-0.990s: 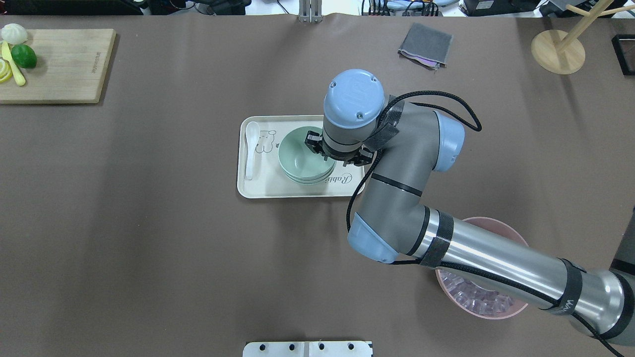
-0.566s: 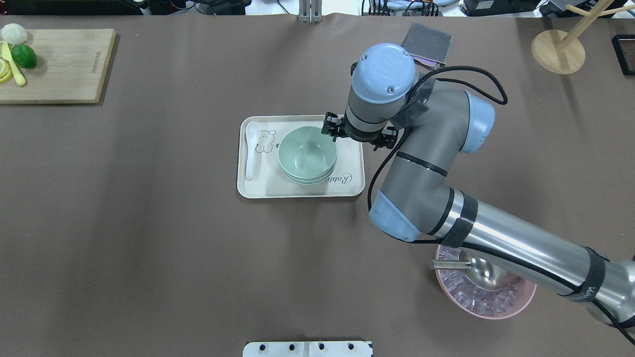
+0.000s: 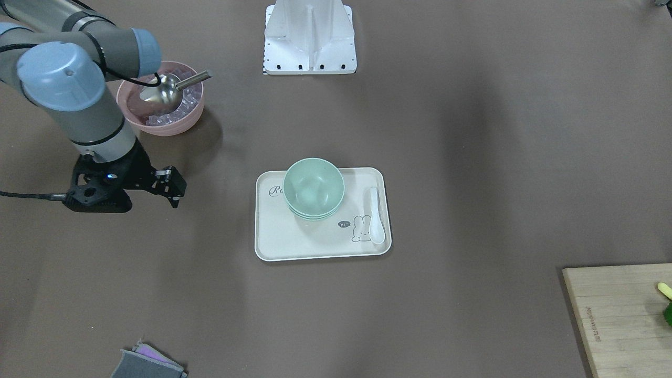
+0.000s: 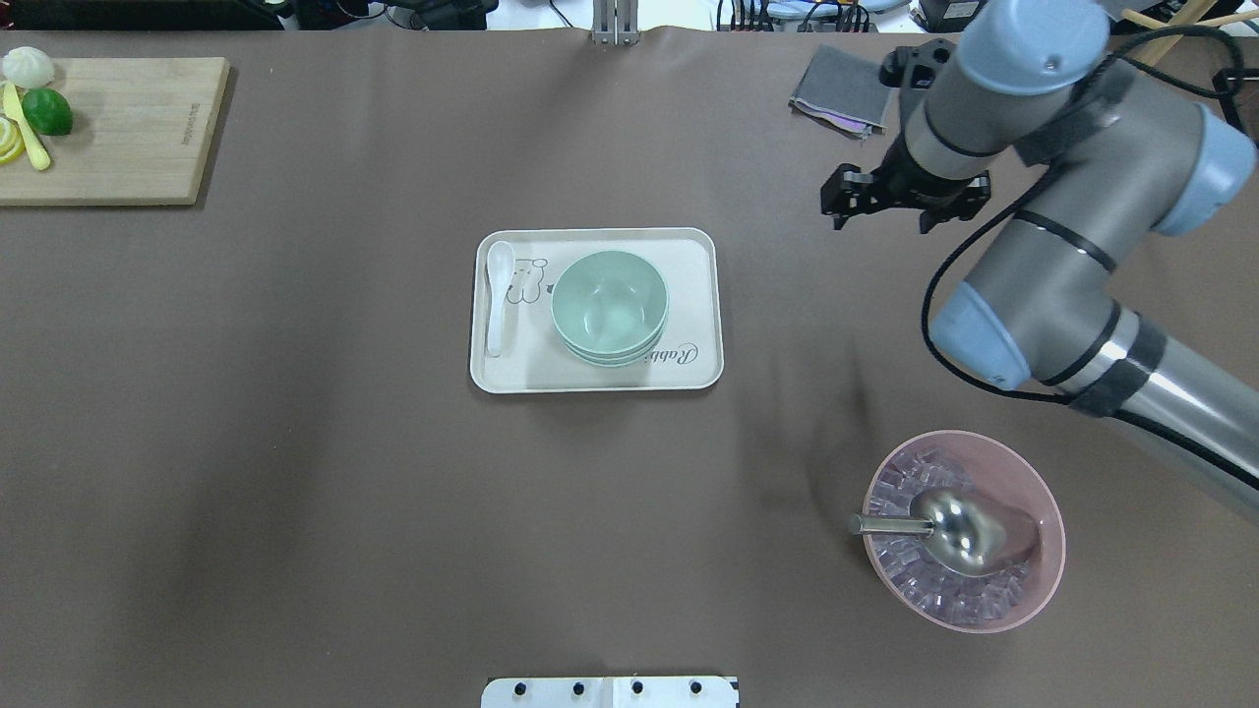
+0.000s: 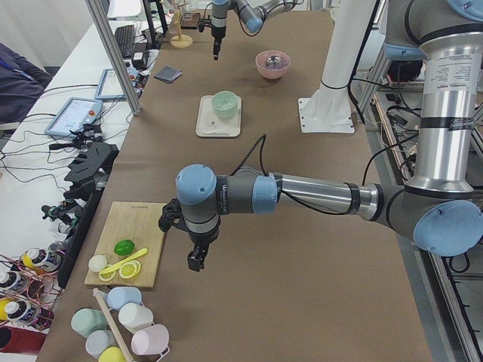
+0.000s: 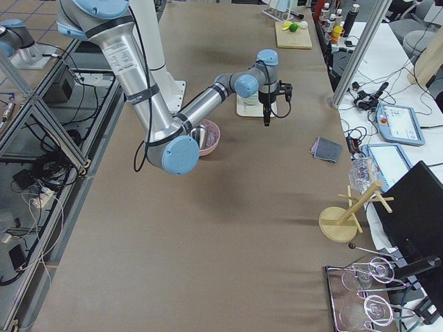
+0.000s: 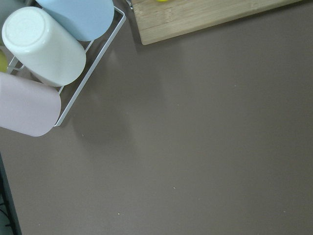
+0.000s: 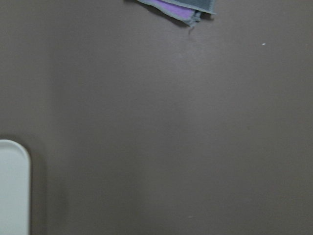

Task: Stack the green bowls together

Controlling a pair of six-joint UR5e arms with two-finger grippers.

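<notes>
The green bowls (image 4: 610,305) sit nested in one stack on the cream tray (image 4: 689,258), also in the front view (image 3: 314,186) and the left view (image 5: 224,102). My right gripper (image 4: 903,197) hangs over bare table to the right of and beyond the tray, well apart from the bowls; its jaws look spread wide and hold nothing (image 3: 126,202). My left gripper (image 5: 195,260) shows only in the left side view, hovering near the cutting board far from the tray; it is open.
A white spoon (image 4: 499,295) lies at the tray's left side. A pink bowl (image 4: 1054,531) with ice and a metal scoop (image 4: 959,526) stands front right. A grey cloth (image 4: 841,88), a wooden stand (image 4: 1107,103), a cutting board (image 4: 118,128) and racked cups (image 7: 44,44) ring the table.
My right gripper has risen off the stacked bowls and swung back and to the right, empty. The bowl stack has stayed put on the tray.
</notes>
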